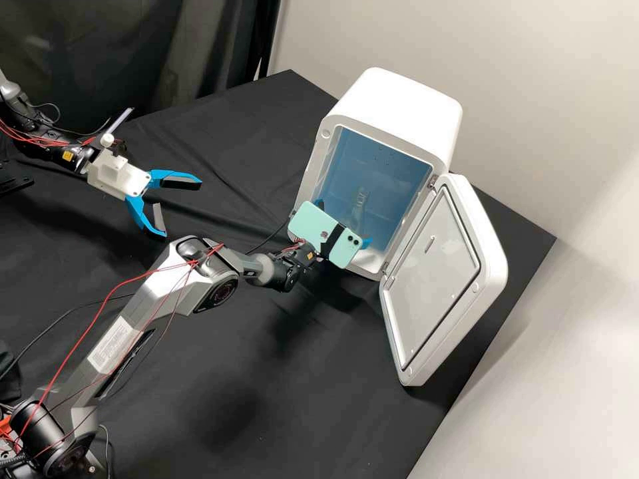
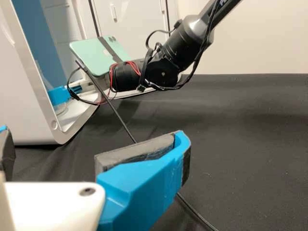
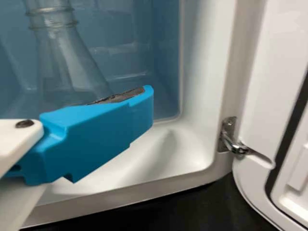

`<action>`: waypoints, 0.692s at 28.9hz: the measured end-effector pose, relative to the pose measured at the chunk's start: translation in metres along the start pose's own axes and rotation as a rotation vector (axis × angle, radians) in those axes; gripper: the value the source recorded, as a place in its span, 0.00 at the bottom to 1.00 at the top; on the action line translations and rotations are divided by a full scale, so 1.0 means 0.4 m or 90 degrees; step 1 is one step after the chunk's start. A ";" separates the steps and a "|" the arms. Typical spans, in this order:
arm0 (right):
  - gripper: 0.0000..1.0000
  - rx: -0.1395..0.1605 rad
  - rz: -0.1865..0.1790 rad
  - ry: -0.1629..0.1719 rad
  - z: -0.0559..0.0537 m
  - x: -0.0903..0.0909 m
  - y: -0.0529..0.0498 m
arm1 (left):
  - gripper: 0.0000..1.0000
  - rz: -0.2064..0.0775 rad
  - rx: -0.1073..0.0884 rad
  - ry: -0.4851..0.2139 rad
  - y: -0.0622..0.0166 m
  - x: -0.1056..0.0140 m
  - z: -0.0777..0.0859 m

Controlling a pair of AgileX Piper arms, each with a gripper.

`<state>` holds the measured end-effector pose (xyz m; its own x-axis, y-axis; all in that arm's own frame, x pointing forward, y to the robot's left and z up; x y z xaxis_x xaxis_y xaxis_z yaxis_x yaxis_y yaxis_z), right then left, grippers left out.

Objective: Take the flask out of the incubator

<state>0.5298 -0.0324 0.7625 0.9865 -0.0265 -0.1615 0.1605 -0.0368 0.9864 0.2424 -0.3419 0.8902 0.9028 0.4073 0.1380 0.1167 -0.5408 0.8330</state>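
Note:
A clear glass conical flask [image 1: 360,199] stands upright inside the white incubator [image 1: 399,106], on the floor of its blue chamber. The incubator door [image 1: 439,279] hangs wide open to the right. My right gripper [image 1: 343,225] is at the chamber's mouth, open, with its blue tips showing on either side of a mint phone [image 1: 329,234] mounted on the wrist. In the right wrist view, the flask [image 3: 62,62] stands just beyond one blue finger [image 3: 96,130], with nothing gripped. My left gripper [image 1: 163,199] hovers open over the bench, well left of the incubator; one of its padded fingers [image 2: 144,163] is close up.
The bench is covered with black cloth [image 1: 279,372]. The right arm's grey links [image 1: 193,279] and red wires cross the bench's middle. A thin black cable [image 2: 113,113] runs over the cloth. The door hinge [image 3: 231,142] sits beside the right gripper. A pale wall rises behind the incubator.

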 end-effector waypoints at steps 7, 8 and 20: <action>1.00 0.001 0.009 -0.014 0.025 -0.003 0.022 | 1.00 0.000 0.000 -0.002 0.000 0.000 0.003; 1.00 0.001 0.010 -0.015 0.029 -0.003 0.026 | 1.00 0.000 0.000 -0.003 0.000 0.000 0.004; 1.00 0.000 0.018 -0.021 0.048 -0.002 0.039 | 1.00 -0.007 0.001 -0.005 0.000 -0.002 0.008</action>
<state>0.5311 -0.0521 0.7775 0.9889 -0.0610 -0.1353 0.1334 -0.0348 0.9905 0.2431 -0.3446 0.8886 0.9046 0.4073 0.1254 0.1269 -0.5382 0.8332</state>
